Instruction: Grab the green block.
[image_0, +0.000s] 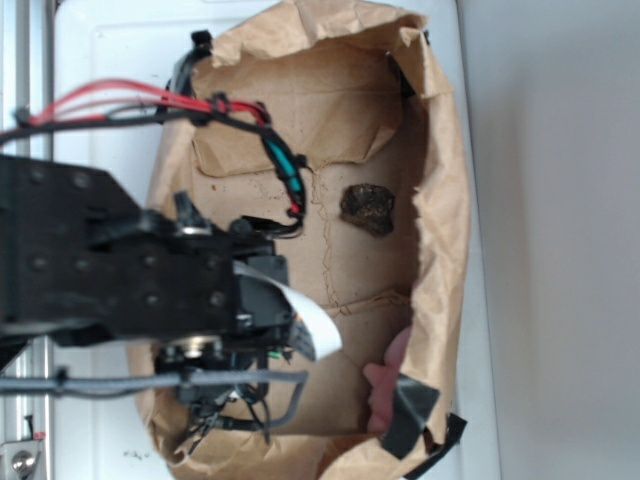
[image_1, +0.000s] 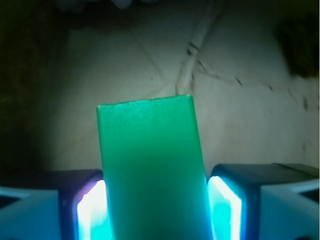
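Between your gripper's (image_1: 157, 210) two glowing pads (image_1: 91, 210) sits the green block (image_1: 150, 170), and you can see it best in the wrist view: its long sides run straight out ahead of the tool, its far short edge pointing away from you, its near end lost below the bottom of the picture. Your jaws are pinching it, one lit pad pressed against each long side, with no gap showing on either flank. The block's top face is plain and smooth, bright green with a slightly ragged far edge.

Ahead of the tool you have the creased brown paper floor (image_1: 235, 115) of the bag, marked by a dark crack-like fold line running off to your forward right. Far off at the upper right of that view a dark, blurred lump (image_1: 300, 47) is just visible; you cannot make out more of it there.

From the exterior camera the block itself is hidden under your arm (image_0: 110, 260), which reaches into the open paper bag (image_0: 440, 180) from the left of the picture. Red and black cables (image_0: 130, 100) run along the arm. Beyond the tool, well apart from it, the dark brown rock-like lump (image_0: 367, 208) lies on the bag's floor. Off to the tool's side, near the bag's wall, a bit of pink plush (image_0: 385, 385) shows with a dark tab (image_0: 410, 412) over it.
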